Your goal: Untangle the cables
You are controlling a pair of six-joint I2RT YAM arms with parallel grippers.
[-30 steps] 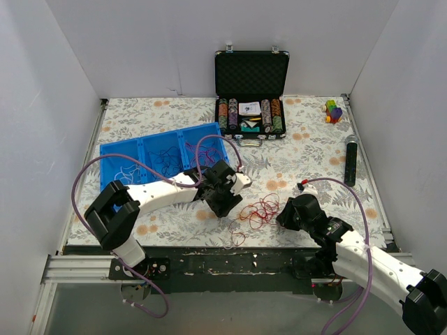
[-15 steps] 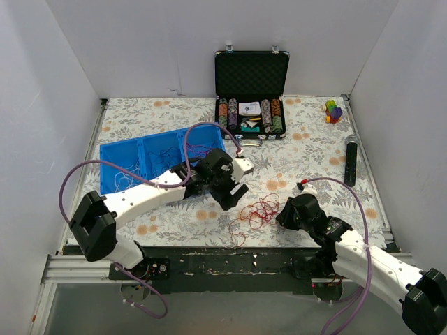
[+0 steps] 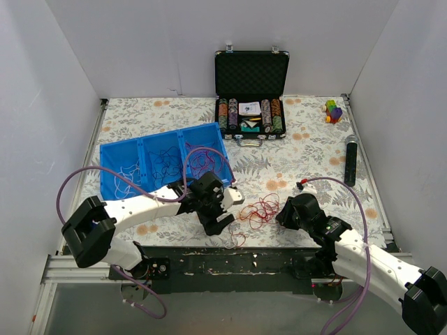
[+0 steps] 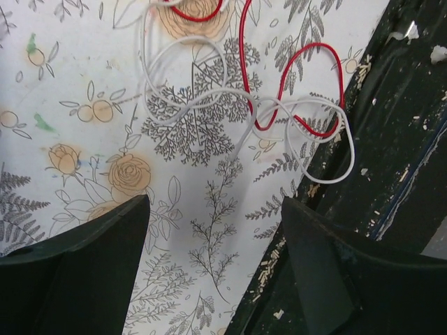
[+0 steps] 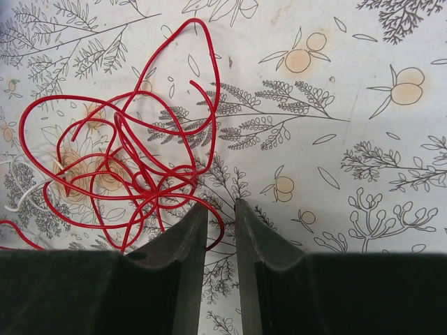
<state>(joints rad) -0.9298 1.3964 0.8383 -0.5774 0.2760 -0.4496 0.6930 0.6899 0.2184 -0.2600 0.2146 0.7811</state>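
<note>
- The cables not yet sorted lie in one loose knot on the bench (image 3: 300, 150) near its front edge. The red cable (image 3: 260, 209) forms the bulk of it, and the white cable (image 4: 209, 98) trails from its near-left side.
- The knot sits between the two arms. The left fingers (image 4: 84, 272) are just beside its left side and the right fingers (image 5: 181, 251) are at its right rim, so neither arm is clearly nearer.
- The left fingers stand wide apart with only bare patterned cloth between them. In the wrist view the white loops lie ahead of the tips, apart from them, with a red loop threaded through.
- Those white loops run mostly crosswise, along the line on which the fingers close. I judge the wrist must turn, or aim at a bend, to pinch one strand.
- One white loop hangs over the dark front strip (image 4: 391, 139), so a low approach there risks scraping that edge.
- The right fingers stand close together with a narrow slit, and a red strand bends into it. The red coils spread ahead and to their left, and one strand curves right up to the left tip.
- Right behind the left arm, the blue tray (image 3: 103, 167) holds more thin cables in its compartments.
- The open chip case (image 3: 251, 73) stands at the back, well apart. Nothing blocks either arm.
</note>
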